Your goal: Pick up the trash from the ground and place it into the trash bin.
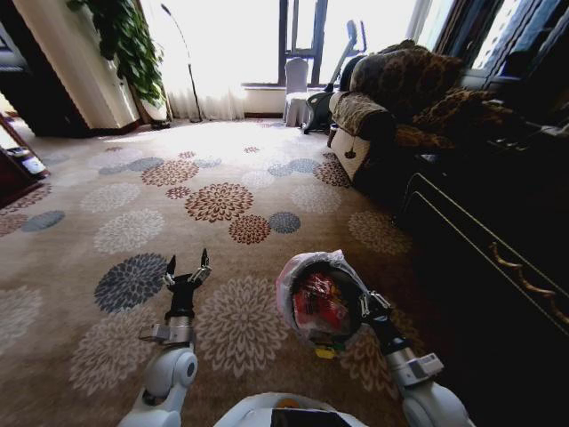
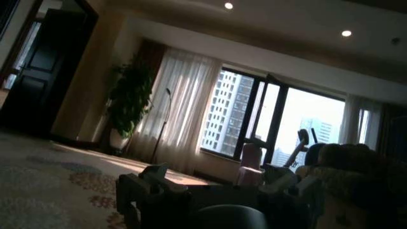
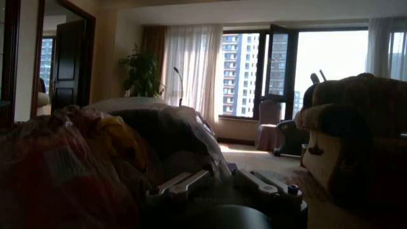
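The trash bin (image 1: 307, 267), a small round black bin with a ruffled translucent liner, sits low in front of me, right of centre, its opening facing up. Red and white trash (image 1: 318, 304) lies inside it, and a small yellow piece (image 1: 325, 353) shows at its near edge. My right gripper (image 1: 369, 307) is at the bin's right rim and looks shut on it; in the right wrist view the liner (image 3: 190, 124) bulges right beside its fingers (image 3: 181, 183). My left gripper (image 1: 188, 264) hangs open over the carpet, to the left of the bin, with nothing between its fingers.
A patterned sofa (image 1: 391, 98) and a long dark cabinet (image 1: 498, 240) line the right side. A potted plant (image 1: 133, 44), a floor lamp (image 1: 188, 62) and a pale chair (image 1: 296, 84) stand by the far window. Flower-patterned carpet (image 1: 218, 203) stretches ahead and left.
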### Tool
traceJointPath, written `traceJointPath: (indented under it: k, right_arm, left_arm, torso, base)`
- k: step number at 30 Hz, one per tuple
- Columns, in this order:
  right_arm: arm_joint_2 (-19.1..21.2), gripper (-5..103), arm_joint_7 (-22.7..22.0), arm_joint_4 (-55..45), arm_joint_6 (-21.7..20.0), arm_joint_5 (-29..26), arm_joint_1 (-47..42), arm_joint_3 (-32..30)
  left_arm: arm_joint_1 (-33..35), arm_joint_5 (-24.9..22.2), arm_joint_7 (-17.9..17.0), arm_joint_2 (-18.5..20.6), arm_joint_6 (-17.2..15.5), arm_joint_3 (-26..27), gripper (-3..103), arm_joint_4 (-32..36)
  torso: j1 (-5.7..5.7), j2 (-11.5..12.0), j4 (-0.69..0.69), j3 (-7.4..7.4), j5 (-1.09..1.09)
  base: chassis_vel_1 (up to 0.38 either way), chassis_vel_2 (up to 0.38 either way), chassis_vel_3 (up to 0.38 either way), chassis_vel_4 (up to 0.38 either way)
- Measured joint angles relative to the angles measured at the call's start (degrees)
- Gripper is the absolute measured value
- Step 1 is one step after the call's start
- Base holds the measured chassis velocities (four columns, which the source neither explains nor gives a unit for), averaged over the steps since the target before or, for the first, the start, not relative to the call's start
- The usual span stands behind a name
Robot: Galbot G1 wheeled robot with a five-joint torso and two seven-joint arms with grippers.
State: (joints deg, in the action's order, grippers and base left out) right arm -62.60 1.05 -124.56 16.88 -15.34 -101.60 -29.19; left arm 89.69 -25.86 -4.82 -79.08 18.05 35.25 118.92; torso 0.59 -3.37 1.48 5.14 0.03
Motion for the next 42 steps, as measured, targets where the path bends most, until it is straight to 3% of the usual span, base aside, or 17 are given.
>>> traceJointPath:
  k: [6,11,22,25,30,34,42]
  right_arm:
    - [-0.25,0,0.05,-2.98,-4.69,-0.13,-3.22,-1.6]
    - [0.87,0,0.04,-2.72,-6.72,-2.93,-7.36,-9.38]
    - [5.35,0,0.0,4.83,-14.45,-17.76,-6.85,-23.28]
    - [6.08,0,-0.04,5.56,-16.39,-23.17,-11.26,-29.86]
    - [7.08,0,0.05,9.28,-15.12,-25.49,-17.43,-35.73]
    - [8.8,0,-0.07,17.66,-13.63,-26.9,-21.66,-41.61]
    - [9.26,0,-0.11,26.39,-12.71,-29.11,-22.44,-41.54]
  left_arm:
    - [0.32,0.01,0.0,-0.02,0.13,0.07,100,-0.35]
    - [0.78,-0.01,0.07,-0.03,1.12,0.2,100,-1.35]
    - [0.13,0.04,0.25,-0.18,1.48,-0.41,100,-2.82]
    - [-0.19,-0.08,0.26,0.0,1.51,-0.27,100,-3.51]
    - [-0.88,-0.32,0.29,-0.12,1.47,-0.29,100,-4.23]
    - [-2.21,-0.39,0.32,-0.47,1.29,-0.82,100,-5.12]
    - [-3.26,-0.69,0.32,-0.59,1.37,-0.77,100,-6.75]
  torso:
    - [-0.03,-0.03,0.01,-0.02,-0.01]
    - [-0.01,-0.03,-0.01,0.0,-0.03]
    - [0.01,-0.01,0.02,0.01,0.02]
    - [0.01,-0.01,0.0,0.01,-0.05]
    - [0.01,-0.01,-0.01,0.0,0.02]
    - [0.01,-0.01,0.0,0.01,-0.02]
    - [0.0,-0.01,-0.03,0.0,-0.04]
  base:
    - [0.25,-0.233,-0.246,0.256]
    - [0.067,-0.029,-0.051,0.058]
    - [-0.019,0.02,0.024,-0.019]
    - [0.0,0.0,0.0,0.0]
    - [0.0,0.0,0.0,0.0]
    - [0.0,0.0,0.0,0.0]
    - [0.0,0.0,0.0,0.0]
